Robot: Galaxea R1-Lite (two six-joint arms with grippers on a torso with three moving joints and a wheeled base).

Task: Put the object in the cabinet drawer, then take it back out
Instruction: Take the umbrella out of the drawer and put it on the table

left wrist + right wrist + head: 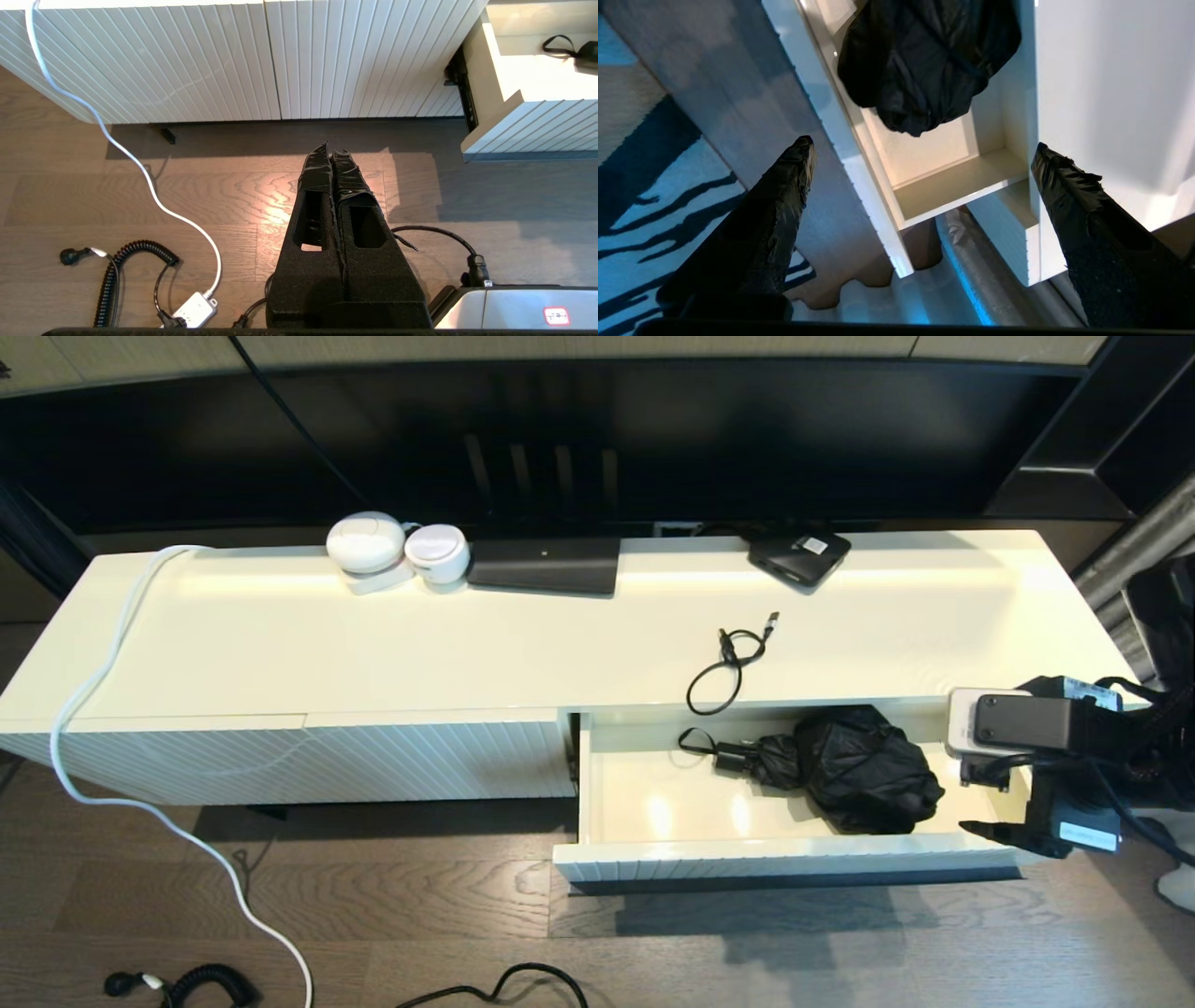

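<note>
The cabinet drawer [747, 847] stands pulled out at the right of the cream cabinet, its glossy inside showing. In it lies the object, a black folded umbrella [859, 770] with a wrist strap, towards the drawer's right half. My right gripper [1004, 803] hangs open at the drawer's right end, just outside it and apart from the umbrella. The right wrist view shows the drawer's end wall [957, 182] between the spread fingers and the umbrella [924, 60] beyond. My left gripper [331, 149] is shut on nothing, parked above the wooden floor, out of the head view.
On the cabinet top lie a short black cable [733, 663], two white round devices [369, 543], a black flat box [546, 565] and a small black box [798, 555]. A white cord [103, 681] drapes down the left. A handle-less ribbed panel [308, 761] adjoins the drawer.
</note>
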